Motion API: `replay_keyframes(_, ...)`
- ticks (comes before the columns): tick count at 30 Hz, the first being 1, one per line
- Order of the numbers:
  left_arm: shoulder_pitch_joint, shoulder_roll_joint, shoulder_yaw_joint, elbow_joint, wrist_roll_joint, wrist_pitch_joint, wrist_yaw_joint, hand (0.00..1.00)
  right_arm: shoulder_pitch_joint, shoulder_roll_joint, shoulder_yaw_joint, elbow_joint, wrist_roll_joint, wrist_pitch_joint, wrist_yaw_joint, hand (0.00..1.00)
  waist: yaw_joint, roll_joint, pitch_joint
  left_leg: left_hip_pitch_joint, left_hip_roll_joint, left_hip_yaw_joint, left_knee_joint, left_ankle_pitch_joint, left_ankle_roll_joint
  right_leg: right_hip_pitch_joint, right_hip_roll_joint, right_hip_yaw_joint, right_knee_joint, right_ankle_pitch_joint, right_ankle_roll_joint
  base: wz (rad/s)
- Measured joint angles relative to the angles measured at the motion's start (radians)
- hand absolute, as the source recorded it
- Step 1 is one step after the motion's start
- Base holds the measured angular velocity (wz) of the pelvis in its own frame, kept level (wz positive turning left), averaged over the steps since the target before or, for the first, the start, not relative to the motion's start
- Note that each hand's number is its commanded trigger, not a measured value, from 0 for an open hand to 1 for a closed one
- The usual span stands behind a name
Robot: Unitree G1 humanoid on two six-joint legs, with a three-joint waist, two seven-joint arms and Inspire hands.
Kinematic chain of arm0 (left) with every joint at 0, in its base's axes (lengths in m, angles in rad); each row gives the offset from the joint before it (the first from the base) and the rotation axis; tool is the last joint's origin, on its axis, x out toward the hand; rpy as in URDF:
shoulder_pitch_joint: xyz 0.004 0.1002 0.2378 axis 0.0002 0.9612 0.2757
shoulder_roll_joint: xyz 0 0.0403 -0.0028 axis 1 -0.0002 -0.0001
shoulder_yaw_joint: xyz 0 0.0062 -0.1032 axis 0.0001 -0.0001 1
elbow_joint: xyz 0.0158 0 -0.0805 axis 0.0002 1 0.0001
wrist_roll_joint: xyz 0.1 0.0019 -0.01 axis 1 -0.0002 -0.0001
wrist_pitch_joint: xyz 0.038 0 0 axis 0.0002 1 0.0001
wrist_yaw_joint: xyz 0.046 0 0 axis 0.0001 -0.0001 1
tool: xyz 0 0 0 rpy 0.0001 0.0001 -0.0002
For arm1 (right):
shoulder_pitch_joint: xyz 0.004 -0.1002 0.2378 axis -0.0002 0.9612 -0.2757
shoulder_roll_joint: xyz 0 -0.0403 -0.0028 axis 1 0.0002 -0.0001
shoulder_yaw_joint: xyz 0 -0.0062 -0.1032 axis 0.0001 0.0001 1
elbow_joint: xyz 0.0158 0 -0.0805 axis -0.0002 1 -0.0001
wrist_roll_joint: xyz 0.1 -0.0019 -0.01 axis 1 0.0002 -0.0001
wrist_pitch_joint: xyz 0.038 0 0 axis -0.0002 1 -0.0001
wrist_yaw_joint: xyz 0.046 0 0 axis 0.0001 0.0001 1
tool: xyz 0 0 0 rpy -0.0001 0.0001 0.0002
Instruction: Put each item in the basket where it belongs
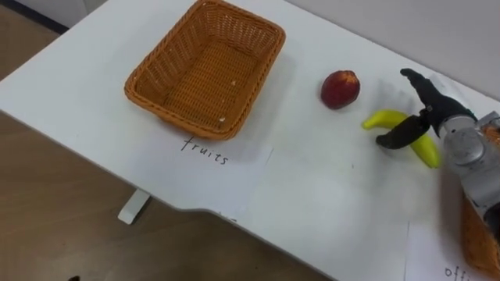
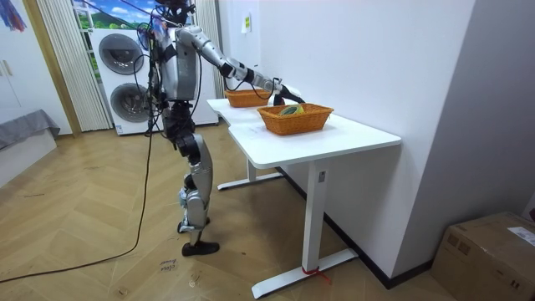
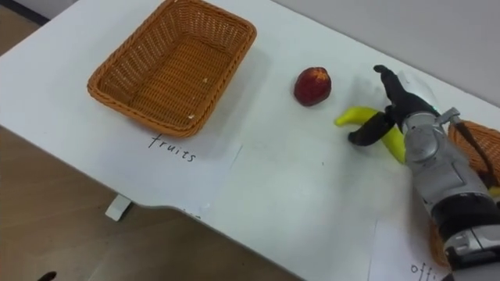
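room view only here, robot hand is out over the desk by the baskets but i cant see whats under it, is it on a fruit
Observer: Yes. The right robot hand is over a banana lying on the table, thumb across it, fingers straight, not closed round it.
Operator: any other fruit loose out there
Observer: One red fruit, on the table just left of the banana and apart from it.
Operator: anything in the far basket
Observer: No. The wicker basket further left holds no fruit.
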State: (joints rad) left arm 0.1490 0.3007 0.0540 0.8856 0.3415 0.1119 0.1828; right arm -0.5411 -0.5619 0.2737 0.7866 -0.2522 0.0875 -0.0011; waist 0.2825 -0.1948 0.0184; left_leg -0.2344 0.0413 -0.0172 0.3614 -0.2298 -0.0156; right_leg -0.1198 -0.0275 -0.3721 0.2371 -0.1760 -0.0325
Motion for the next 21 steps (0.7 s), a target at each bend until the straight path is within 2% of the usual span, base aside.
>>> replay_keyframes(3,0.000,0.001,-0.001,0.000,-0.016,0.011,-0.015,0.00,-0.012,-0.002,0.020,0.025,0.027,0.001,0.040,0.00,-0.002,-0.002,-0.0013,0.006,0.000,0.001,0.001,0.000,0.000,0.005,0.000,0.000,0.000,0.000,0.000,0.00)
replay_keyframes(11,0.003,0.004,-0.002,0.001,-0.027,0.012,-0.049,0.00,-0.018,-0.002,0.072,0.062,0.064,0.016,0.150,0.00,0.002,-0.007,0.0001,0.019,0.000,0.001,-0.002,0.001,-0.001,0.019,0.000,0.001,0.001,0.001,-0.001,0.00)
replay_keyframes(21,-0.002,0.010,-0.018,0.022,-0.026,0.011,-0.060,0.00,-0.019,-0.002,0.097,0.064,0.056,0.015,0.183,0.00,0.003,-0.015,0.0041,0.019,0.000,0.002,-0.002,0.002,-0.001,0.017,0.001,0.003,0.001,0.002,-0.002,0.00)
